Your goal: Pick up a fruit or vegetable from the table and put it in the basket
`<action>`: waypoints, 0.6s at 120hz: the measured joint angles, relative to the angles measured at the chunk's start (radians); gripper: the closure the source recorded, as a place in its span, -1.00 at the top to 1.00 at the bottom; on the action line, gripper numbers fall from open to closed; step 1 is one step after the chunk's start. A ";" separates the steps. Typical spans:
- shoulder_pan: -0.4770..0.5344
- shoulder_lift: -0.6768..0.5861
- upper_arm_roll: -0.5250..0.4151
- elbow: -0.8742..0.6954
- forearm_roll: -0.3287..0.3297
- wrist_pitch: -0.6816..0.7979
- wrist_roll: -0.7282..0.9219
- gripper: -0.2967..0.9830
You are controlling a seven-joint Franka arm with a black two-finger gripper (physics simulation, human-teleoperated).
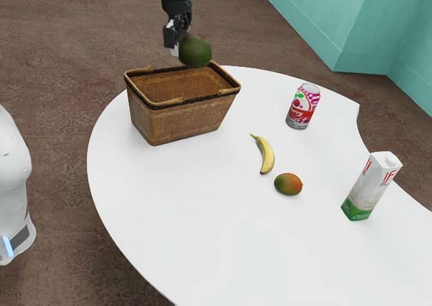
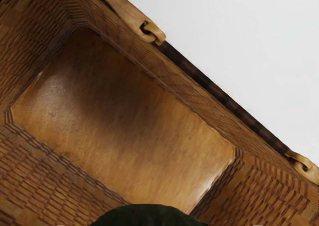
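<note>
clock read on the exterior view. bench [image 1: 162, 211]: plain white top, smooth, rim bowed out from eight round to twelve, cut inward in a curve near three. floor [image 1: 54, 56] beyond: brown, mottled. teal panels [image 1: 324, 26] meet it between one and two. white rounded body [image 1: 10, 164] toward nine, beside the bench.

tool [image 1: 182, 48] near eleven, raised, grasping the avocado [image 1: 196, 53], dark green, held above the wicker basket [image 1: 179, 122]. wrist view looks down into the basket: woven sides, smooth brown bottom with a dark shade and glossy ends, white bench past the rim.

also on the bench: banana [image 1: 267, 156] at three, mango [image 1: 288, 184] at four, green blushing orange; soda can [image 1: 303, 107] upright at two; carton [image 1: 370, 186] between three and four, white over green.
</note>
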 joint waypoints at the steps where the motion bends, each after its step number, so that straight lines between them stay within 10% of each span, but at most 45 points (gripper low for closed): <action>1: 0.002 0.000 0.000 0.000 -0.001 0.000 0.003 0.11; 72: -0.054 0.121 -0.126 0.272 -0.038 -0.229 -0.026 0.53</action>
